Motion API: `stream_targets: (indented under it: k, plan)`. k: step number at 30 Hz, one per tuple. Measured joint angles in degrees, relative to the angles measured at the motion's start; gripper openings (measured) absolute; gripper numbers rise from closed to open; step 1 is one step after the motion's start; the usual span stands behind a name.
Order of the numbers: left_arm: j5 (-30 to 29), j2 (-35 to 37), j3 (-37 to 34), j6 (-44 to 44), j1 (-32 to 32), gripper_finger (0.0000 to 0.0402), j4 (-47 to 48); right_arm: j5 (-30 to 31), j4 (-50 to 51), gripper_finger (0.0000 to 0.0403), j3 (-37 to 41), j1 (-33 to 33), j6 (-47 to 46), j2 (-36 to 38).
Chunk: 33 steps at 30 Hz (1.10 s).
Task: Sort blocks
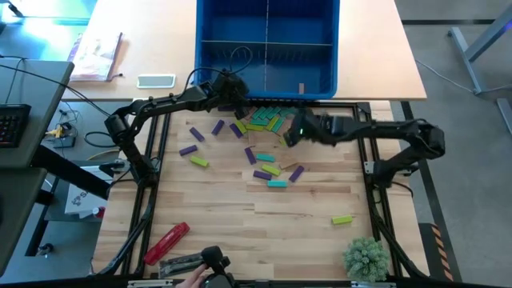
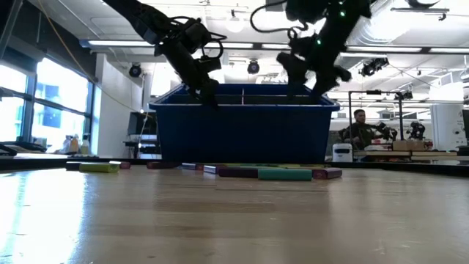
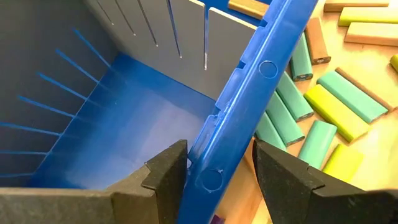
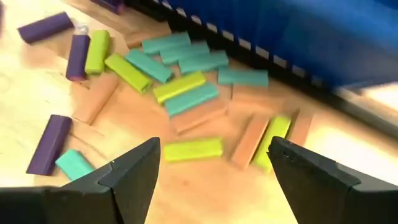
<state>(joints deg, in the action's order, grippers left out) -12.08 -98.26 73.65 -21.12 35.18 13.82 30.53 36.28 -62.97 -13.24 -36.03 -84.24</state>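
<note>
Near edge of the table (image 1: pixel 264 216): a red tool (image 1: pixel 166 242) at 7 o'clock, a small green plant (image 1: pixel 366 258) at 5 o'clock, a person's hand (image 1: pixel 192 278) at the very edge by a dark device. One lime block (image 1: pixel 342 219) lies alone toward 4 o'clock, well apart from the rest.

Mid-table: loose blocks (image 1: pixel 268 170) in purple, lime, teal and tan, scattered around the centre. From table height they read as a low row of bars (image 2: pixel 284 174) in front of the bin.

Right gripper (image 1: pixel 290 136), just right of centre, hangs above the table with its jaws spread wide and nothing between them. In its wrist view the pile (image 4: pixel 186 87) lies on the wood beyond and between the two fingers (image 4: pixel 134 168), not touching them; one lime block (image 4: pixel 193 149) sits nearest the gap.

Farther, toward 12 o'clock: a dense cluster of teal and lime blocks (image 1: pixel 266 118) lies against the near wall of the blue bin (image 1: pixel 268 88).

Left gripper (image 1: pixel 232 86) is at that wall, left of the cluster. Its jaws stand partly open and straddle the bin's rim (image 3: pixel 249 93), one finger (image 3: pixel 165 180) inside the bin, the other outside; whether they pinch the rim I cannot tell. Teal and lime blocks (image 3: pixel 311 106) lie on the table just outside the wall, beside the outer finger, none between the jaws.

One tan block (image 1: pixel 302 88) rests inside the bin against its near wall.
</note>
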Motion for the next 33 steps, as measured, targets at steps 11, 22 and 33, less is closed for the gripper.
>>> stream_targets:
  k: [11,22,33]
  plan:
    - [-0.23,0.0,0.0,0.0,-0.33,0.0164,-1.71,3.91,-17.73,0.0286,15.66,8.57,-26.2,-1.3]
    - [-0.06,0.01,0.0,-0.03,-0.35,0.0164,-1.73,-9.42,-39.77,0.0286,23.53,7.13,-18.01,-1.32]
    - [-0.06,0.02,0.0,-0.11,-0.33,0.0164,-1.79,-21.94,-43.84,0.0286,23.32,1.22,20.18,-2.27]
